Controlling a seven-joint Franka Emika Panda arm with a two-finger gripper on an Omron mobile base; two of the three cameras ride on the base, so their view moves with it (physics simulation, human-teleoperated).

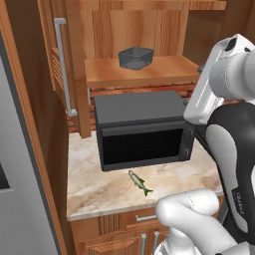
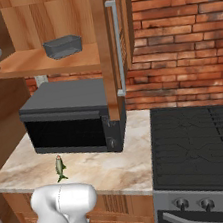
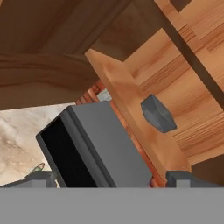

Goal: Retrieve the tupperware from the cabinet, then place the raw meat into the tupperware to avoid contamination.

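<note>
Left base view: tupperware (image 1: 135, 58) unlabelled, cabinet (image 1: 144, 72) shelf.

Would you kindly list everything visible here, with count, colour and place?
tub: one, dark grey, on the cabinet shelf
cabinet: one, reddish-brown wood, doors open, above the counter
microwave: one, black, on the counter under the shelf
fish: one, silvery-green, on the counter in front of the microwave
counter: one, beige marble, below the cabinet
stove: one, black, right of the counter
brick wall: red, behind the stove
drawers: wood, under the counter
arm: one, white and dark, raised at the right
fingers: two, dark, open, holding nothing
</note>
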